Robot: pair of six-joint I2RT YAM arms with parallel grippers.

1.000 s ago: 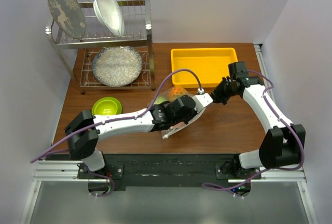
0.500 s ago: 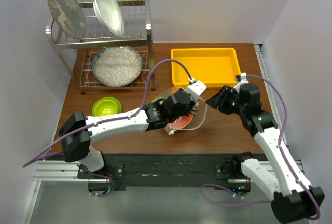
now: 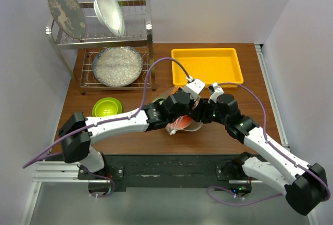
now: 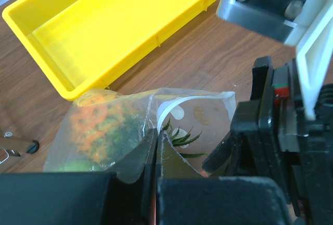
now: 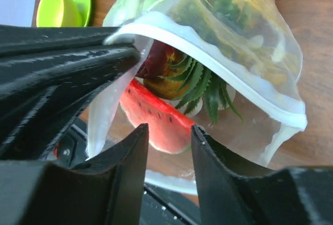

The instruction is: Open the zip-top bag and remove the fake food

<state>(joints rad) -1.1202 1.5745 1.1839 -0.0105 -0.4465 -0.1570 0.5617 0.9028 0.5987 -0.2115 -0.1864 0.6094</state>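
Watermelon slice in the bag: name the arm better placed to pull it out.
Right. The left gripper is shut on the zip-top bag at its rim, holding the mouth open, so it is occupied. The right gripper is open, fingers aimed into the mouth directly at the watermelon slice.

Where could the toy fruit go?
The yellow tray is bare inside. The table shows bare wood right of it. Crowded: the middle, around the zip-top bag, and the dish rack corner.
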